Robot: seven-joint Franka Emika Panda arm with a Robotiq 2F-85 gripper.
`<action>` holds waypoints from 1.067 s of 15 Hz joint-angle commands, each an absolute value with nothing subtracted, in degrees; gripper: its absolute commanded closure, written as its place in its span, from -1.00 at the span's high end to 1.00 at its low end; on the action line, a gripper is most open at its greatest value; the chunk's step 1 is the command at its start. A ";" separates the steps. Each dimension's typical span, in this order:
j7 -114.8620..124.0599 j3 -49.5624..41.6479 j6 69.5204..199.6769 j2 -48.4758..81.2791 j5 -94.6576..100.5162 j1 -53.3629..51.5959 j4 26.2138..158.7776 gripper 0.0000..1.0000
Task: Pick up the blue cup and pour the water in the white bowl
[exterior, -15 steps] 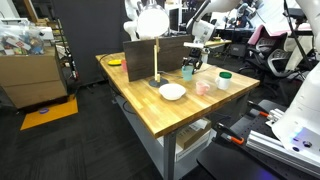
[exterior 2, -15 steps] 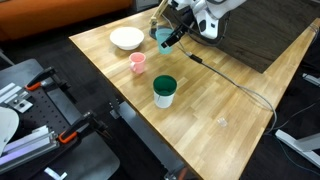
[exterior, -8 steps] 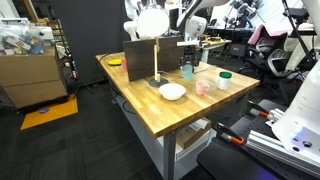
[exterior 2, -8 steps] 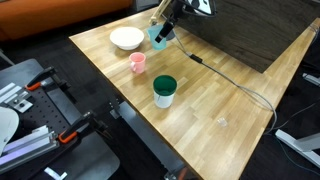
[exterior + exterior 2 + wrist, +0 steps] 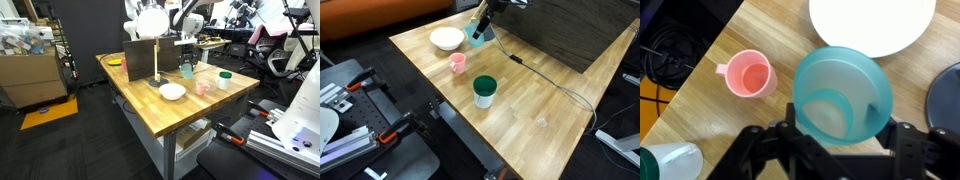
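Nearest in an exterior view stands the white cup with green top (image 5: 484, 91), and a little farther to the left is the pink cup (image 5: 458, 63). Both are upright on the wooden worktop (image 5: 540, 110) and play no part in the task.

Farther back lies the white bowl (image 5: 446, 39), and it looks empty. Just to its right is the blue cup (image 5: 480, 35). The gripper (image 5: 486, 20) has closed on this cup, and the cup seems to hang a little above the worktop, not yet over the bowl. In the wrist view the jaws press on two opposite sides of the cup's wall, and its mouth faces the camera. I cannot tell whether water is inside.

I judge that the pick-up is done and the carrying to the bowl is in hand. The next move calls for a short shift to the left as seen in the exterior views, until the cup's lip is above the bowl. Then a slow tilt toward the bowl's middle should pour the water without spilling it on the worktop.
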State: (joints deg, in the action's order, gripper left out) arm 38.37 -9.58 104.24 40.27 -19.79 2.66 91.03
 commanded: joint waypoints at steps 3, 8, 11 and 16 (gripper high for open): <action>38.66 -8.54 104.26 39.51 -20.26 4.00 91.39 0.45; 40.13 -8.13 106.15 39.78 -20.83 2.99 92.35 -0.05; 44.59 -6.87 109.81 40.47 -21.99 1.31 93.05 -0.05; 54.63 -5.46 117.18 40.14 -24.48 -0.66 95.45 -0.05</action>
State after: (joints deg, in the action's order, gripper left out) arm 50.58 -5.64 113.21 41.86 -22.70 -0.90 92.72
